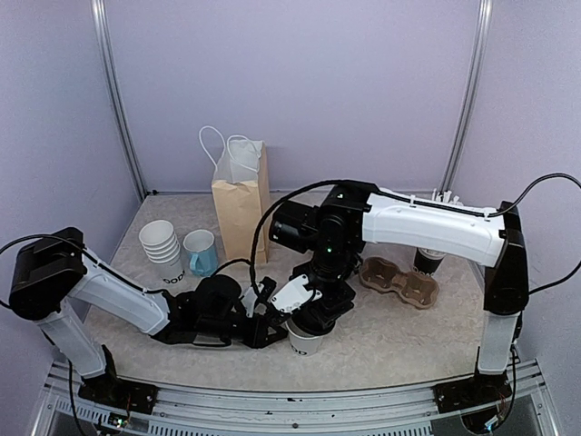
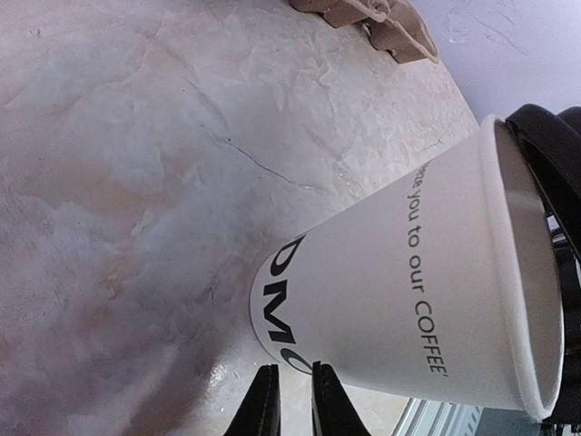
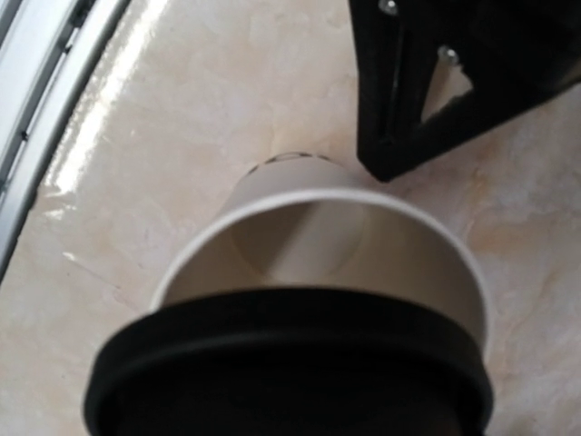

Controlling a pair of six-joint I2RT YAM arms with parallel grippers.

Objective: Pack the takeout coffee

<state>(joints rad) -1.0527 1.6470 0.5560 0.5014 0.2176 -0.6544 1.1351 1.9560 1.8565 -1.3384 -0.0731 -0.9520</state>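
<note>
Near the front middle of the tabletop (image 1: 390, 341), the white paper cup (image 1: 304, 342) is seen standing upright, wedged between the two hands. Its black lid (image 3: 290, 363) is not seated: in the right wrist view it is shown close under the camera, with the bare inside of the cup exposed below it. In the top view the cup mouth and the lid are covered by the right hand (image 1: 318, 313). That hand is clamped on the lid, though its fingers cannot be made out in any view. Black lettering along the cup wall and at its base is given best by the left wrist view, where the lid is seen right at the rim. The left hand (image 2: 289, 400) is held low beside the cup base, its fingertips drawn nearly together with only a thin slit between them and nothing in it. Farther back are found a cardboard carrier (image 1: 399, 282), a black holder with white straws, a paper bag (image 1: 241, 204), a blue mug (image 1: 201, 252) and stacked white cups (image 1: 162, 245).
</note>
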